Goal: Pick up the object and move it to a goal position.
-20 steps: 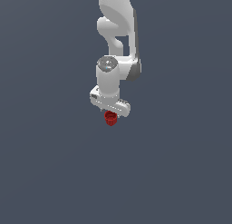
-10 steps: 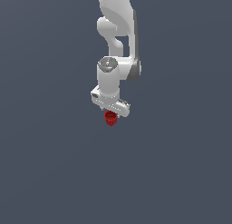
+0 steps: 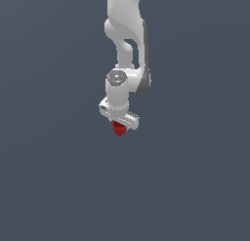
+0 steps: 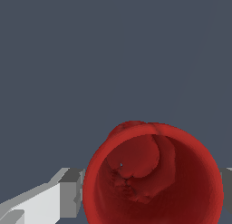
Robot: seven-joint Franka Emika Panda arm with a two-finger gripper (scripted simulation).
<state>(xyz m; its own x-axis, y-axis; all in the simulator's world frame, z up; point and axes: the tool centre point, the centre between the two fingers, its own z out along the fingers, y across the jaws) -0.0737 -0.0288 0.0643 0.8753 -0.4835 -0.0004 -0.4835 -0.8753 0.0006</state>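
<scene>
The object (image 3: 118, 128) is a small bright red lump just under the white gripper bar of my arm, in the middle of the exterior view. My gripper (image 3: 119, 127) is open around the object, which sticks out below the fingers. In the wrist view the object (image 4: 154, 173) fills the lower half as a hollow red cup-like shape with a rim, and a grey-white finger (image 4: 68, 191) stands beside it. The other finger barely shows at the picture's edge.
Only the white-grey arm (image 3: 124, 45) reaching down from above and a plain dark grey-blue background show. No goal marker, table edge or other object is visible.
The arm has shifted slightly downward towards the red object.
</scene>
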